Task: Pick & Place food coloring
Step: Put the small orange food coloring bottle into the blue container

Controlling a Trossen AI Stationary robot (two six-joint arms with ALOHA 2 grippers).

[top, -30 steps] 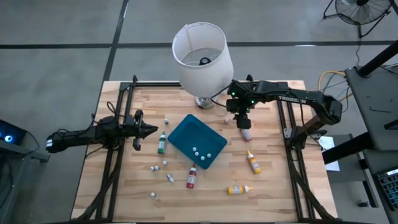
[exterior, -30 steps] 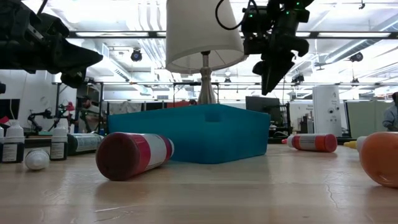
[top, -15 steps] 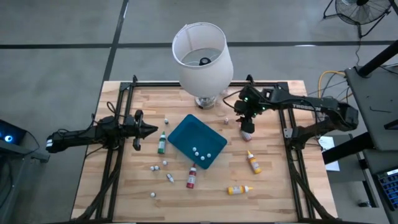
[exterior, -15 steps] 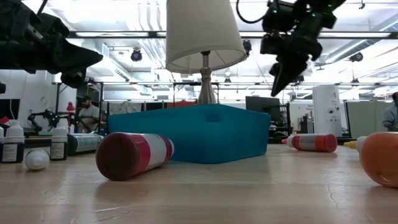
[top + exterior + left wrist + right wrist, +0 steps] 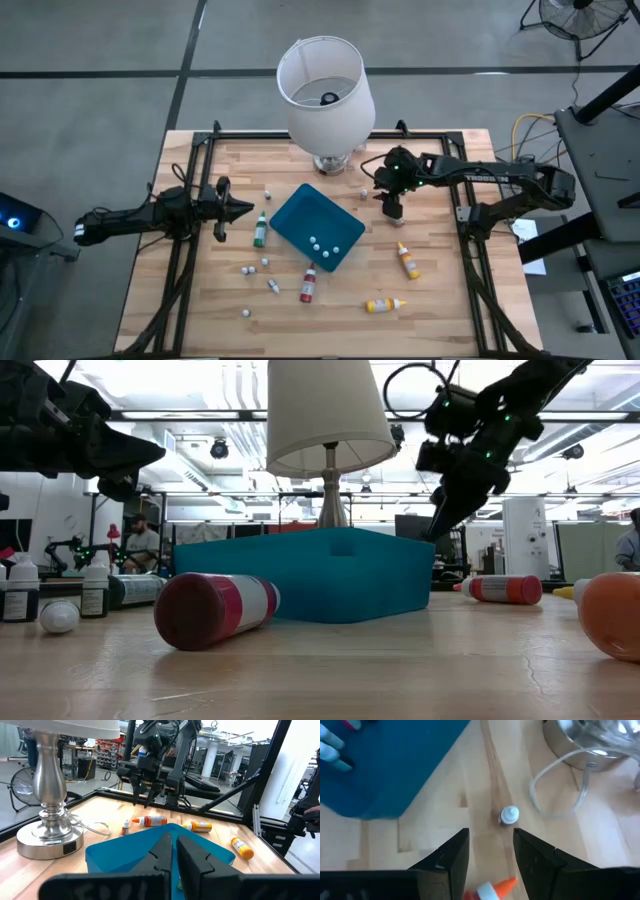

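My right gripper (image 5: pixel 391 208) (image 5: pixel 490 860) is open and points down over a red-and-white food coloring bottle (image 5: pixel 505 589) (image 5: pixel 152 821) that lies on its side near the lamp. Its fingers hang above the bottle, clear of it. The bottle's orange tip (image 5: pixel 495 889) shows between the fingers in the right wrist view. Other food coloring bottles lie on the table: a green one (image 5: pixel 260 230), a red one (image 5: pixel 308 284), an orange one (image 5: pixel 408 260) and a yellow one (image 5: pixel 385 304). My left gripper (image 5: pixel 240 208) waits shut at the table's left, off the surface.
A teal-blue tray (image 5: pixel 300 215) sits mid-table with small white pieces in it. A white-shaded lamp (image 5: pixel 325 85) stands at the far edge, and its cord (image 5: pixel 555 785) runs close to my right gripper. A small white cap (image 5: pixel 509 815) and other small white pieces (image 5: pixel 250 269) lie scattered on the wood.
My right gripper has come down and moved toward the table's near edge, ending above the red-and-white bottle. Its arm has tipped lower in the low view. The bottles and the tray have stayed where they were.
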